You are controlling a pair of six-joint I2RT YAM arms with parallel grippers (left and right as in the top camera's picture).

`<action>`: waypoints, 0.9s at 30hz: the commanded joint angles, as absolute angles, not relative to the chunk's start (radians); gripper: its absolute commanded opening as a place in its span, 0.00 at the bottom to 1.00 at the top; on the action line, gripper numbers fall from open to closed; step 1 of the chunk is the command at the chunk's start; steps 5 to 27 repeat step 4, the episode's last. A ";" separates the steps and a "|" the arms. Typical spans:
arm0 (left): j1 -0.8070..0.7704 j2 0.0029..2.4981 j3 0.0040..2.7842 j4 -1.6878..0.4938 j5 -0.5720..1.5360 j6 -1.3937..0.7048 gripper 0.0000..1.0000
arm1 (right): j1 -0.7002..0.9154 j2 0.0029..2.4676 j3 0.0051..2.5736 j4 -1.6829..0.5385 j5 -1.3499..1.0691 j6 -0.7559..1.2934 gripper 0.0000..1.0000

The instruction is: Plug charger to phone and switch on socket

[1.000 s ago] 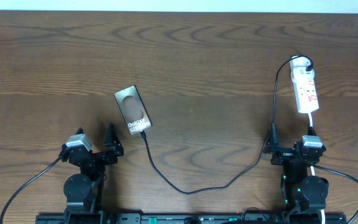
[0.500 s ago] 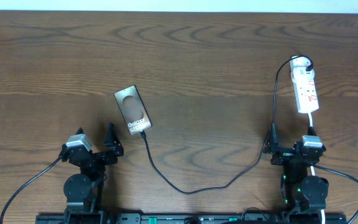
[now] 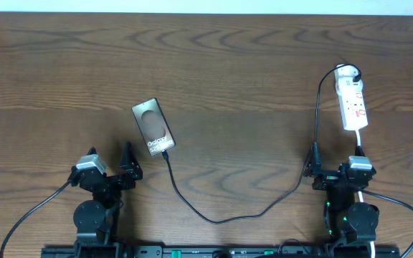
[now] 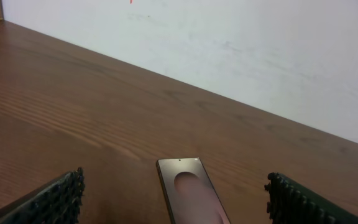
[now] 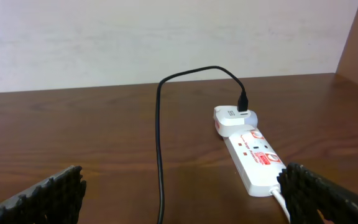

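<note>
- Overhead: the phone (image 3: 153, 126) lies flat on the worktop (image 3: 235, 64) at 9 o'clock, just 1 o'clock of the left claw (image 3: 110, 161), which is spread wide and empty.
- The charger cable (image 3: 217, 219) touches the phone's 5 o'clock end, sags toward 6, then climbs to a white adapter (image 3: 344, 72) on the power strip (image 3: 353, 104) at 3 o'clock.
- The right claw (image 3: 335, 163), at 6 o'clock of the strip, gapes empty.
- Left wrist: the phone shows between the parted fingers (image 4: 58, 196).
- Right wrist: the strip lies at 3 o'clock with the cable plugged into its adapter.
</note>
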State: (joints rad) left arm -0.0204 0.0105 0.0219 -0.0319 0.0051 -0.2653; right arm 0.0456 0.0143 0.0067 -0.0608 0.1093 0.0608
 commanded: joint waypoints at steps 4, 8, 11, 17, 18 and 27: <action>-0.015 0.004 0.004 -0.073 -0.009 -0.263 0.92 | 0.053 0.005 0.006 -0.063 0.128 0.074 0.99; -0.015 0.004 0.004 -0.073 -0.009 -0.263 0.92 | 0.053 0.005 0.006 -0.063 0.128 0.074 0.99; -0.015 0.004 0.004 -0.073 -0.009 -0.263 0.92 | 0.053 0.005 0.006 -0.063 0.128 0.074 0.99; -0.015 0.004 0.004 -0.073 -0.009 -0.263 0.92 | 0.053 0.005 0.006 -0.063 0.128 0.074 0.99; -0.015 0.004 0.004 -0.073 -0.009 -0.263 0.92 | 0.053 0.005 0.006 -0.063 0.128 0.074 0.99; -0.015 0.004 0.004 -0.073 -0.009 -0.263 0.92 | 0.053 0.005 0.006 -0.063 0.128 0.074 0.99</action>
